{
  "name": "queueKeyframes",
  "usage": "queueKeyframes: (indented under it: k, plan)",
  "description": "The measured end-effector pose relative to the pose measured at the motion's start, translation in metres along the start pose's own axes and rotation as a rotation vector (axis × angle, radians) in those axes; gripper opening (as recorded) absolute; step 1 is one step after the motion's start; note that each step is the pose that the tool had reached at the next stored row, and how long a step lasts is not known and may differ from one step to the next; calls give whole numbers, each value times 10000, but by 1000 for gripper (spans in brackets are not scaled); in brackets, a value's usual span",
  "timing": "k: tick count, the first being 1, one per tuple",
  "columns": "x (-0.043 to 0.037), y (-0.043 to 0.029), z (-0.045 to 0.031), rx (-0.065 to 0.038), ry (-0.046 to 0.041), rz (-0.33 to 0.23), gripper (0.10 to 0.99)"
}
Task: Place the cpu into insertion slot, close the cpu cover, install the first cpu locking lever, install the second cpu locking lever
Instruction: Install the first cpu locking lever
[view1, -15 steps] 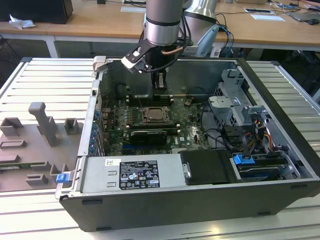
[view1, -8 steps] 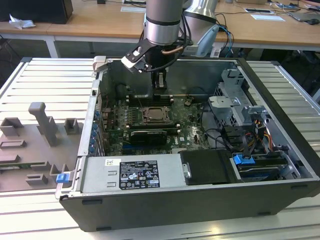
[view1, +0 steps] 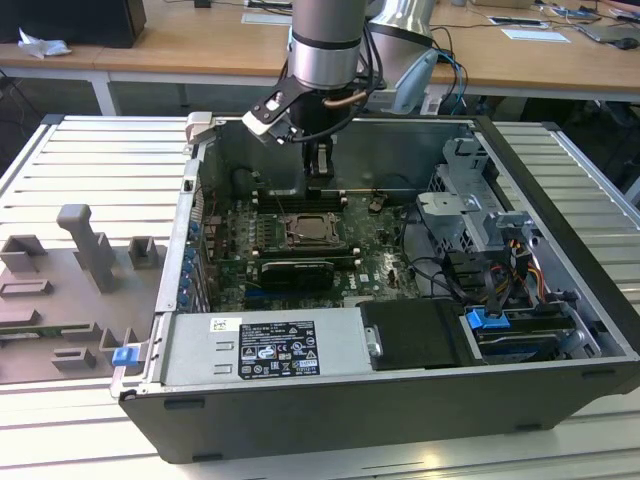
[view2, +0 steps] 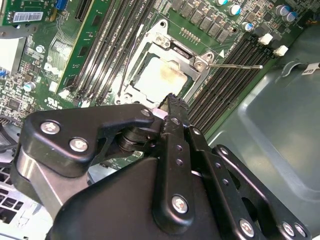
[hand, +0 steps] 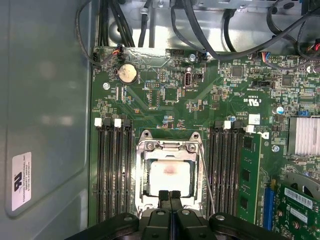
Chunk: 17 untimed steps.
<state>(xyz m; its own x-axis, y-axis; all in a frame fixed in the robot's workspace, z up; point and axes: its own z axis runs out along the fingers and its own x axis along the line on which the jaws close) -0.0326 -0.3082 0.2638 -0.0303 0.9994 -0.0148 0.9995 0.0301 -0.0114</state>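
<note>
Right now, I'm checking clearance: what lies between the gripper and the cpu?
In the first wrist view, only the cpu cover's rim separates gripper from cpu.

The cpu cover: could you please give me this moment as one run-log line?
cpu: seated | cpu cover: down over it | gripper: shut, tips by the cover's edge

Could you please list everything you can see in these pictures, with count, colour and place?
computer case: one, dark grey, open, on the table.
circuit board: one, green, inside the case.
cover: one, silvery frame, lying flat on the board.
cpu: one, pale silvery, within the cover's cut-out.
levers: two, thin silvery wires, one alongside the cover, one sticking out from its corner over the memory slots.
memory slots: two banks, black, flanking the cover.
battery: one, silvery disc, on the board.
fixtures: several, grey, on the table, exterior view's left.
gripper: one, black, shut, over the cover's edge.
</note>
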Motion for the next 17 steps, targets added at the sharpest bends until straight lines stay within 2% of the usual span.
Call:
queueKeyframes:
  k: [7, 17]
  plan:
    - [0, 0, -13, 2, -3, 4, 106]
    - [3, -2, -136, 1, -1, 5, 106]
